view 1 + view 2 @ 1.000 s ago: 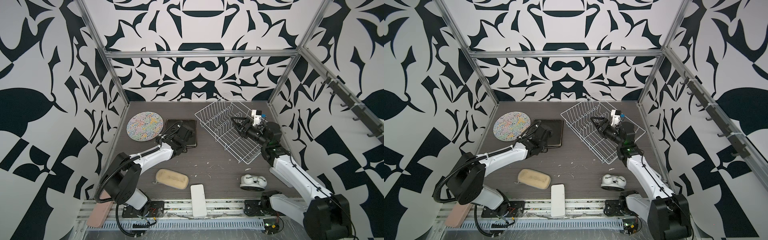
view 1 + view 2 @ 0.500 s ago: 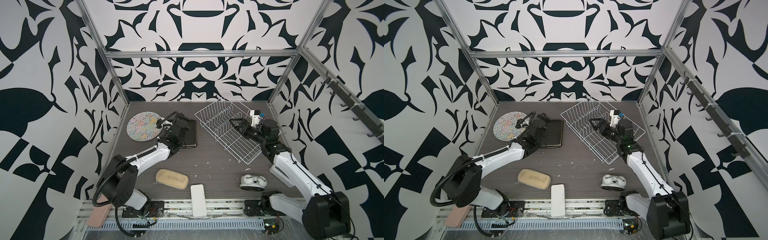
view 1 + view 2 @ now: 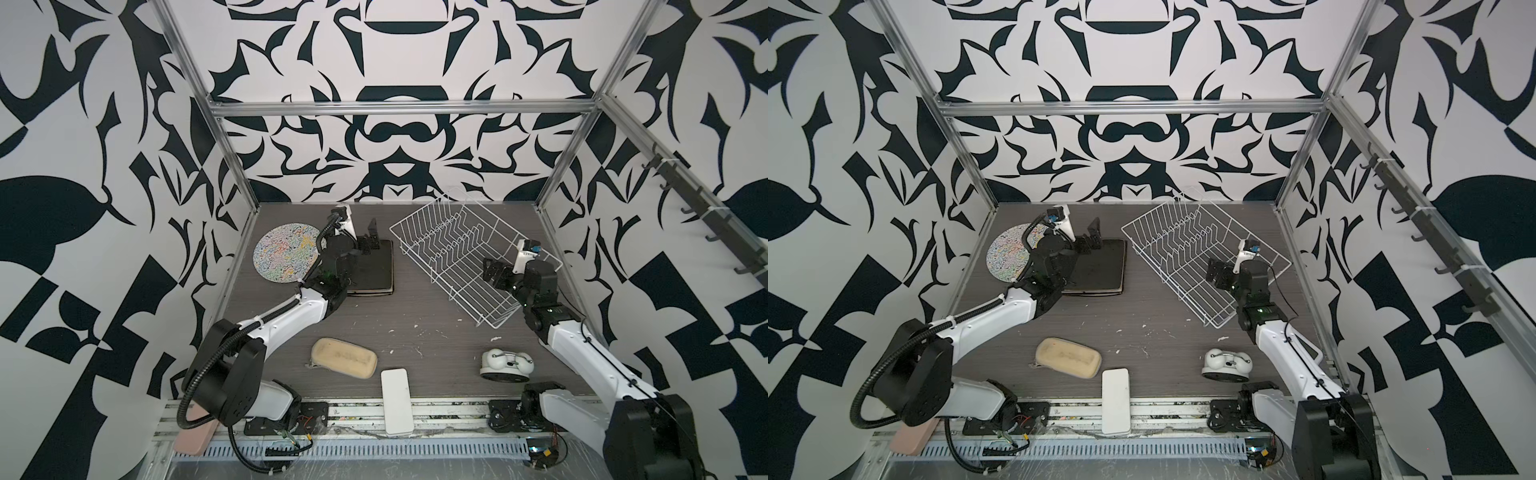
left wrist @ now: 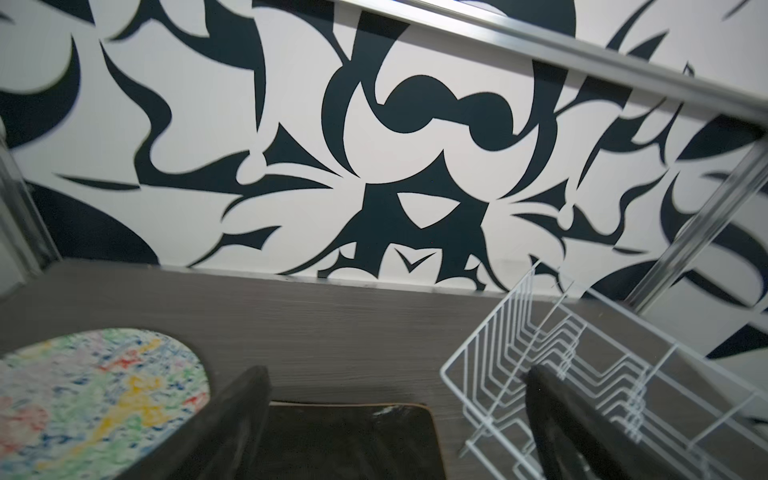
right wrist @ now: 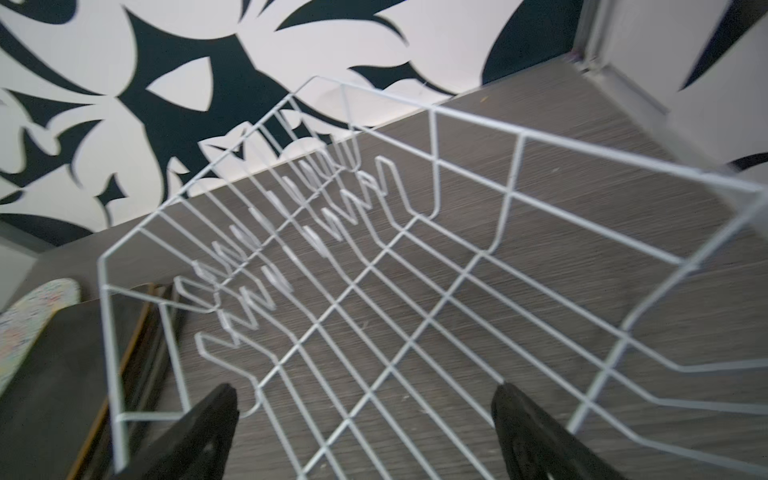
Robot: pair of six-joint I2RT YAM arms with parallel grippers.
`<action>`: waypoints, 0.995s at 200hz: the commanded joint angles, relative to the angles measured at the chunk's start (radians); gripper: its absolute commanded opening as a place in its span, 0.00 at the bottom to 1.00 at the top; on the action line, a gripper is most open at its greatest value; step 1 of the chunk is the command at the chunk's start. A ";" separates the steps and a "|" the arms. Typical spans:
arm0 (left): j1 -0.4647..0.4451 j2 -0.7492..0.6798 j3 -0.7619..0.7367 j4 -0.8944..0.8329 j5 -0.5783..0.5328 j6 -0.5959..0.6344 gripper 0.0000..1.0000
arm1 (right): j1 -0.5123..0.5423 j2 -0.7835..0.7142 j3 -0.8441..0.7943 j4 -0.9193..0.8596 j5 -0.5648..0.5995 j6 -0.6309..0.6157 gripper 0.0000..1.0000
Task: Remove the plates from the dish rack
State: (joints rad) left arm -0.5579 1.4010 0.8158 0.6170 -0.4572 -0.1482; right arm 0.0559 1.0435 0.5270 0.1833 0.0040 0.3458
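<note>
Looks done: no plates left in dish rack (image 3: 457, 253), back right of surface (image 3: 415, 332). Round squiggle plate (image 3: 286, 252) and dark square plates (image 3: 376, 274) stacked flat, back left. Left pincer (image 3: 369, 235) spread, empty, above stack; right pincer (image 3: 493, 274) spread, empty, over rack.

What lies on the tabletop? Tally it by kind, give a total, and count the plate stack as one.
Round multicolour plate: 1
Stack of dark square plates: 1 (plates within cannot be counted)
White wire dish rack: 1
Beige sponge: 1
White flat block: 1
White knobbed thing on a black base: 1
White flat thing partly under the right arm: 1
Total: 7
</note>
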 commanded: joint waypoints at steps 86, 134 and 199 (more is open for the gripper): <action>0.208 -0.322 -0.298 -0.076 -0.077 0.110 0.99 | -0.034 0.076 -0.155 0.341 0.151 -0.212 0.99; 0.239 -0.400 -0.395 -0.061 -0.155 0.015 0.99 | -0.034 0.106 -0.199 0.422 0.164 -0.221 0.99; 0.268 -0.431 -0.538 0.098 -0.138 -0.032 0.99 | -0.034 0.166 -0.218 0.493 0.128 -0.255 0.99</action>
State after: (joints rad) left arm -0.3016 0.9886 0.2905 0.6254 -0.5903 -0.1463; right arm 0.0212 1.1862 0.3328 0.6479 0.1528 0.0963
